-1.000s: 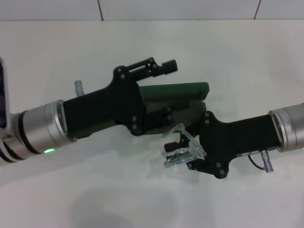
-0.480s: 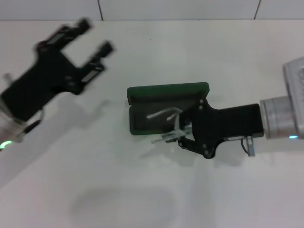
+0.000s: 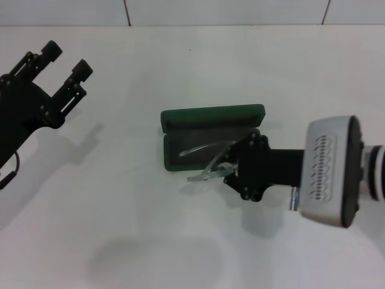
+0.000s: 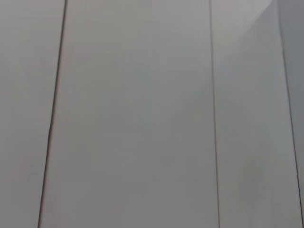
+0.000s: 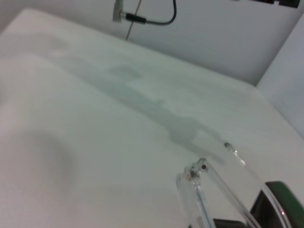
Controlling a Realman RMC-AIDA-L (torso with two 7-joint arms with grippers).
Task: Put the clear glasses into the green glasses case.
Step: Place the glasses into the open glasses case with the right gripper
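The green glasses case [image 3: 212, 114] lies open in the middle of the white table, its lid standing up at the far side and its dark tray [image 3: 175, 154] facing up. The clear glasses [image 3: 207, 169] hang tilted over the tray's near right part, one temple arm reaching into the tray and one end sticking out past the near rim. My right gripper [image 3: 232, 168] is shut on them from the right. The right wrist view shows the clear temple arms [image 5: 211, 187] and a corner of the case [image 5: 286, 200]. My left gripper [image 3: 67, 61] is open, raised at the far left, away from the case.
The white table [image 3: 150, 241] stretches around the case, with a tiled wall [image 3: 228, 11] behind it. The left wrist view shows only wall tiles [image 4: 142, 114]. A cable [image 5: 152, 16] hangs at the table's far side in the right wrist view.
My left arm has pulled away from the case to the far left. My right gripper has carried the glasses from in front of the case to over its tray.
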